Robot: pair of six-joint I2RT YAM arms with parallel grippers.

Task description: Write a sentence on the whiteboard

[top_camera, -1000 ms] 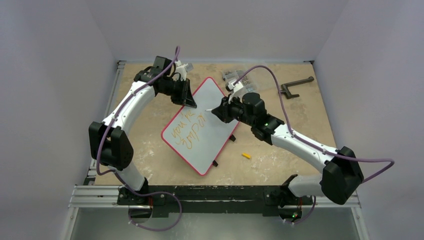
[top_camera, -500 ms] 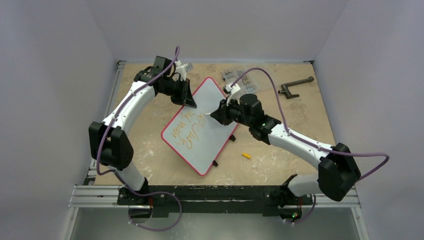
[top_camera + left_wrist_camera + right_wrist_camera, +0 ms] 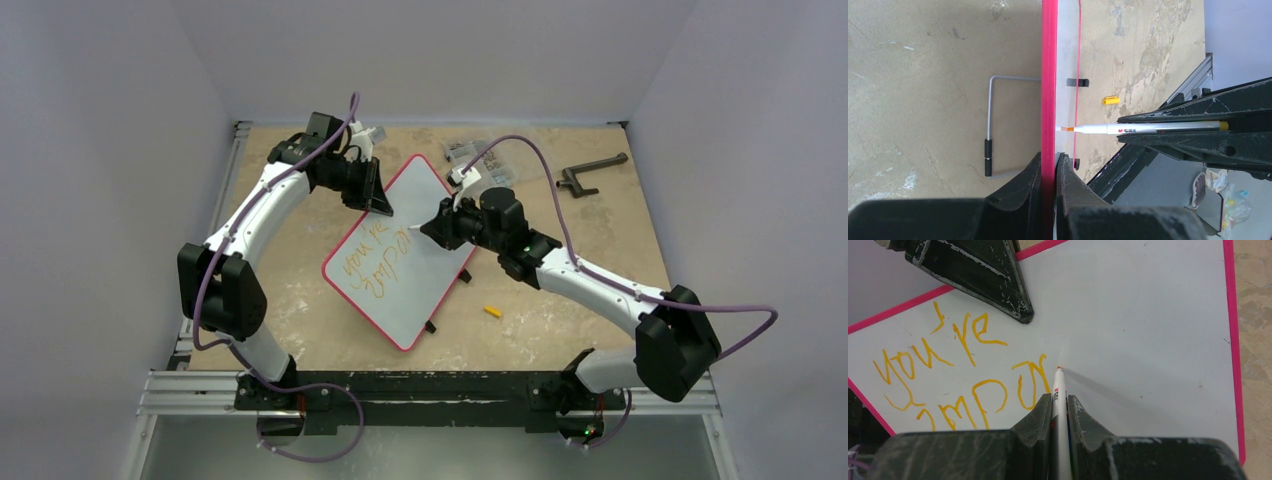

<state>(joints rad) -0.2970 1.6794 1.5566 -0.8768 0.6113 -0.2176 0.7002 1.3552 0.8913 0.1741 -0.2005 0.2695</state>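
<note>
The whiteboard, white with a red rim, stands tilted at mid-table. My left gripper is shut on its upper left rim. The sentence reads "you're" in orange-yellow, with a second, unfinished line of letters under it. My right gripper is shut on a white marker. The marker's orange tip rests against the board just right of the last letter. The board's right half is blank.
A yellow marker cap lies on the table right of the board. A black handle-shaped tool lies at the back right, and a clear plastic box of small parts sits at the back. A wire stand sits behind the board.
The right arm shifted slightly left, its elbow drew in, and the marker tip slid a little down the board. It has held still for the last half second. The left arm has not moved.
</note>
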